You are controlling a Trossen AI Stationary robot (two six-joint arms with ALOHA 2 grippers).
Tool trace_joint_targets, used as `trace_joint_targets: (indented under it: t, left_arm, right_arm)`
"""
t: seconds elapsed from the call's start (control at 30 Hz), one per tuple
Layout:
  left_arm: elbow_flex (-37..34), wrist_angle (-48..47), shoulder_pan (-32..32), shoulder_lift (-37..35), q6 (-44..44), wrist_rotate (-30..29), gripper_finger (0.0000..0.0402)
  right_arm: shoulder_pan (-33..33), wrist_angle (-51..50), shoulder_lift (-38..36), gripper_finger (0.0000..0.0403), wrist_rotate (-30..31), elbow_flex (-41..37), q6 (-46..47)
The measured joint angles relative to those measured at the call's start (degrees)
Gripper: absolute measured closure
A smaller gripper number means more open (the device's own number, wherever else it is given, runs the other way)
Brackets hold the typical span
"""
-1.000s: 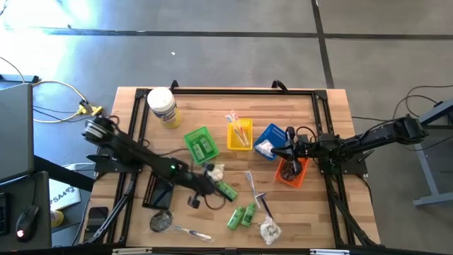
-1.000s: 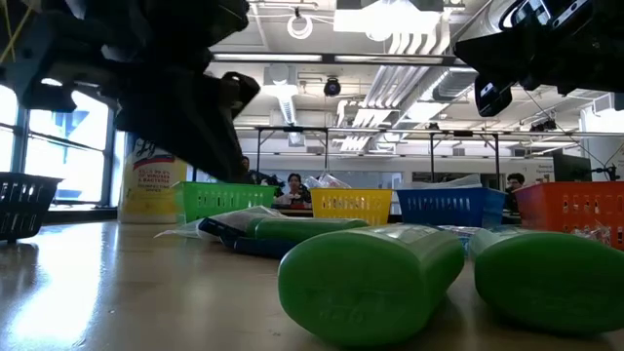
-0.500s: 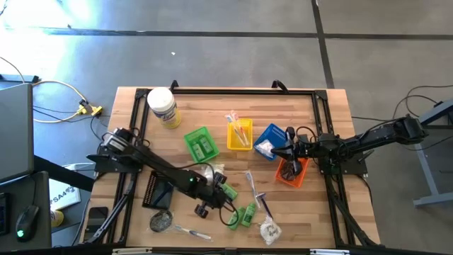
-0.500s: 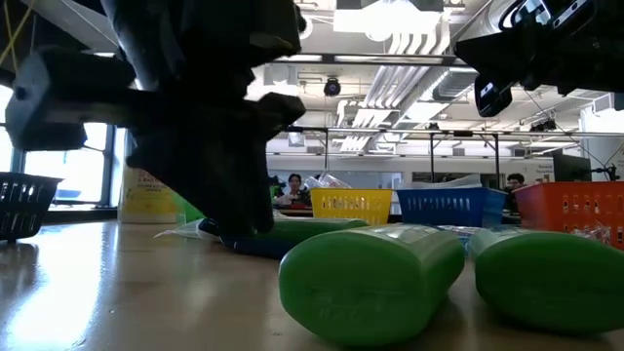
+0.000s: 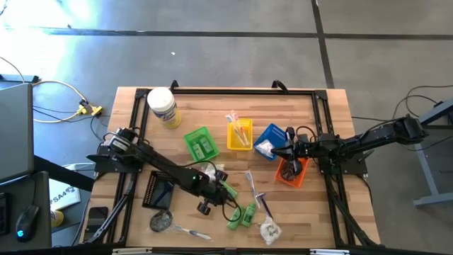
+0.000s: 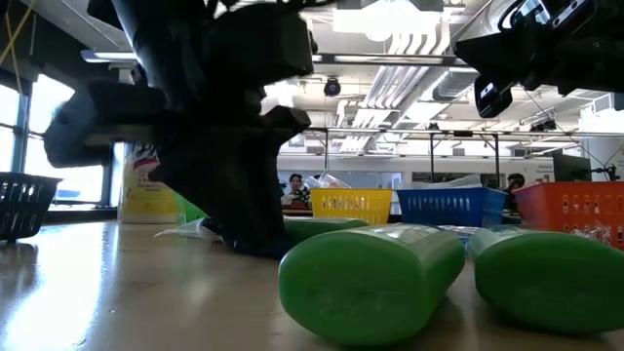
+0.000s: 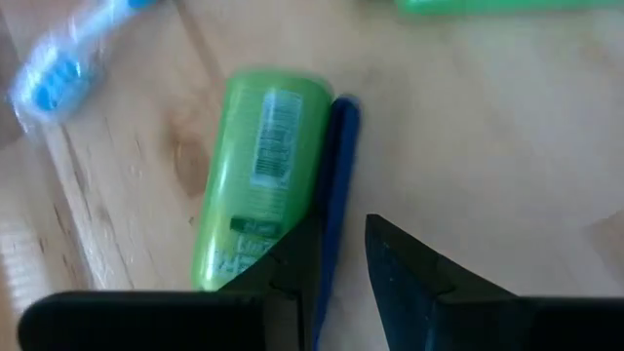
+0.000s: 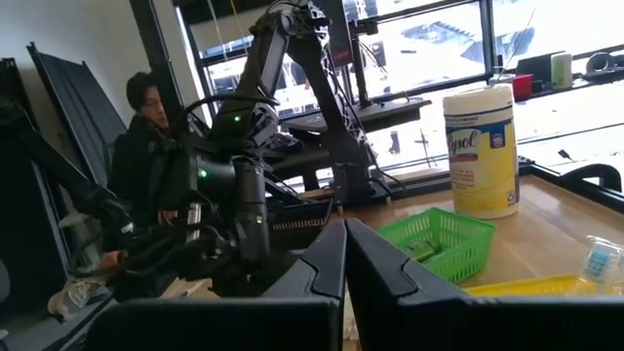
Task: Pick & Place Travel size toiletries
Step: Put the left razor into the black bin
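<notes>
My left gripper (image 5: 216,190) is low over the table's middle, fingers pointing down and narrowly open (image 7: 341,255). A green tube (image 7: 261,171) lies flat on the wood with a thin blue handle (image 7: 337,166) along its side; the handle runs into the gap between my fingers. Two more green tubes (image 5: 241,214) lie toward the near edge and fill the low view's foreground (image 6: 370,278). A clear-wrapped toothbrush (image 5: 258,200), a white packet (image 5: 269,230) and a dark round sachet (image 5: 161,221) lie nearby. My right gripper (image 5: 289,154) waits, shut, over the orange tray (image 5: 294,176). My left gripper comes from above, with one finger (image 7: 292,268) at the edge of the green tube and the blue handle's end (image 7: 322,283) beside it. I cannot tell whether the fingers touch either one. Both things lie flat on the table.
A row of trays stands across the table's far half: green (image 5: 200,144), yellow (image 5: 239,134), blue (image 5: 269,140). A black tray (image 5: 159,190) lies left of my left gripper. The large white jar (image 5: 163,106) stands at the far left corner. Bare wood shows between the trays and the far edge.
My left arm has reached toward the table's right and near side and come down over the green tube with the blue handle. In the low view it now stands lower and farther right, hiding the green tray. The toiletries have stayed where they were.
</notes>
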Motion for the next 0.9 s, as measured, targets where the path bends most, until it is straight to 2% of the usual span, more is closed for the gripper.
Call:
trace_joint_targets:
  t: [0.33,0.53,0.73,0.9]
  left_arm:
    - [-0.03,-1.69,1.45,0.47,0.04,-0.62,0.0323]
    - [0.12,-3.45,1.42,0.88,-0.56,3.20,0.0323]
    - [0.21,-6.81,1.41,0.88,-4.74,7.04,0.0323]
    - [0.21,-9.48,1.37,1.16,-6.29,8.27,0.0323]
  right_arm:
    - [0.01,-0.04,0.00,0.0401,-0.02,0.00,0.02]
    - [-0.01,-0.07,0.02,0.0401,-0.02,0.00,0.02]
    - [0.01,-0.37,0.02,0.0401,0.00,0.00,0.02]
    - [-0.01,-0.37,0.02,0.0401,0.01,0.00,0.02]
